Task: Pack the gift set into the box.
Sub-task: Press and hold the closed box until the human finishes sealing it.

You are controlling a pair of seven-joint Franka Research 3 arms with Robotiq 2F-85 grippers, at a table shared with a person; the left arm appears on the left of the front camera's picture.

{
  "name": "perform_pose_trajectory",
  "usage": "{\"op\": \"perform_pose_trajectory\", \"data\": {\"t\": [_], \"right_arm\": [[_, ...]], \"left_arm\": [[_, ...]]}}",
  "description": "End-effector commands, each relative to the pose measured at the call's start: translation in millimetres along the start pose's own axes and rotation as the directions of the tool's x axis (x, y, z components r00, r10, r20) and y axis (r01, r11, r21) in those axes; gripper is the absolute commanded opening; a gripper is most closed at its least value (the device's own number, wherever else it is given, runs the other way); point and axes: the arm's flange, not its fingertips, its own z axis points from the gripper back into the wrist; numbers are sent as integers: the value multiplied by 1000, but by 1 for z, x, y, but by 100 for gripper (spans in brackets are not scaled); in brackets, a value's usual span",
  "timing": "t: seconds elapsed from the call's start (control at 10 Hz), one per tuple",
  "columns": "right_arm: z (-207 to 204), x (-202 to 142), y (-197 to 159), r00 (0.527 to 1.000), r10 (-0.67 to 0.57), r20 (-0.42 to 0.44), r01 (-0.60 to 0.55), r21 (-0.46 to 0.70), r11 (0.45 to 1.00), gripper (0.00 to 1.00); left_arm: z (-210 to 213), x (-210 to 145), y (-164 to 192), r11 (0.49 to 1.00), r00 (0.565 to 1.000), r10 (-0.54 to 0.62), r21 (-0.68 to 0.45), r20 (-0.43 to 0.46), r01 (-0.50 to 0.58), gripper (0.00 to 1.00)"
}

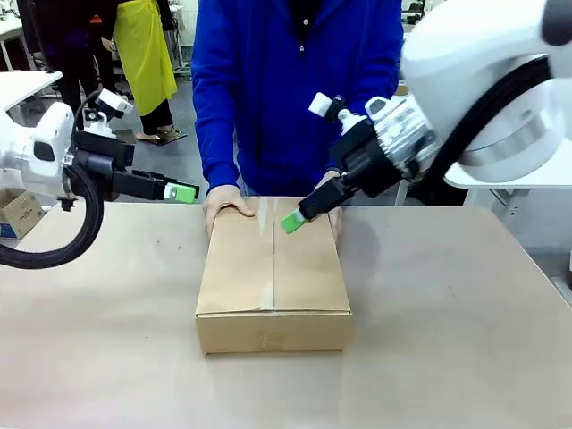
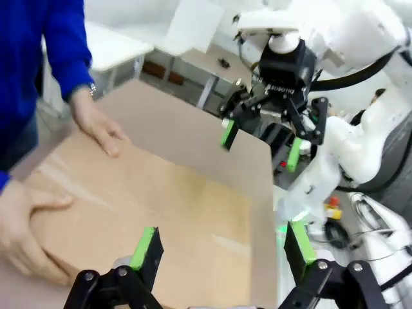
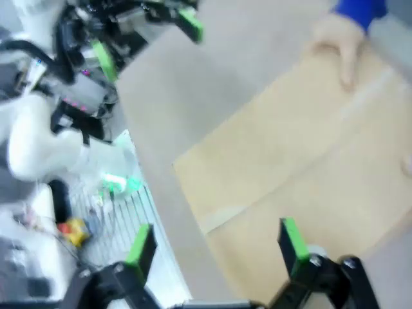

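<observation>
The box (image 1: 273,277) is a brown cardboard carton in the middle of the table, its top flaps lying shut with a seam down the centre. The gift set is hidden. A person in a blue top rests one hand (image 1: 228,207) on the box's far left corner and the other at its far right. My left gripper (image 1: 183,192) hovers open to the left of the box, clear of it; its wrist view shows the box top (image 2: 161,212) beyond the spread fingers. My right gripper (image 1: 290,222) hangs open well above the box (image 3: 309,187), holding nothing.
A small blue-printed cardboard box (image 1: 18,214) sits off the table's left edge. The brown tabletop (image 1: 447,340) lies bare around the carton. Another person stands at the back left beside a white table (image 1: 22,85).
</observation>
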Motion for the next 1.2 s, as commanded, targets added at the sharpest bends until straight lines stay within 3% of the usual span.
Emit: {"op": "perform_pose_trajectory", "data": {"t": [0.0, 0.1, 0.3, 0.4, 0.5, 0.6, 0.7, 0.8, 0.9, 1.1], "right_arm": [[-31, -27, -47, 832, 368, 415, -514, 328, 793, 100], [-40, -42, -62, 796, 404, 451, -560, 295, 774, 100], [-61, -67, -90, 739, 449, 502, -625, 264, 735, 100], [-69, -79, -105, 804, 409, 432, -541, 245, 805, 100], [-69, -89, -124, 998, 39, 59, -47, 132, 990, 100], [-12, -33, -47, 821, 411, 396, -503, 164, 848, 100], [-35, -76, -87, 895, 316, 314, -380, 167, 910, 100], [-42, -76, -95, 830, 463, 311, -516, 115, 849, 100], [-48, -86, -104, 784, 496, 372, -555, 65, 829, 100], [-52, -97, -109, 744, 535, 400, -581, -7, 814, 100]], "left_arm": [[-19, -30, 26, 947, 941, -314, -28, 126, 320, 100], [-27, -42, 35, 910, 906, -403, -49, 132, 412, 100], [-45, -63, 50, 871, 879, -469, -117, 90, 477, 100], [-53, -70, 51, 856, 872, -475, -169, 117, 489, 100], [-55, -65, 49, 911, 930, -356, -187, 95, 368, 100], [-48, -72, 43, 875, 881, -464, -107, 94, 472, 100], [-48, -72, 43, 875, 881, -464, -107, 94, 472, 100], [-59, -81, 48, 881, 893, -437, -149, 104, 448, 100], [-69, -84, 52, 882, 893, -440, -145, 92, 449, 100], [-77, -90, 57, 893, 904, -422, -144, 67, 427, 100]]}}
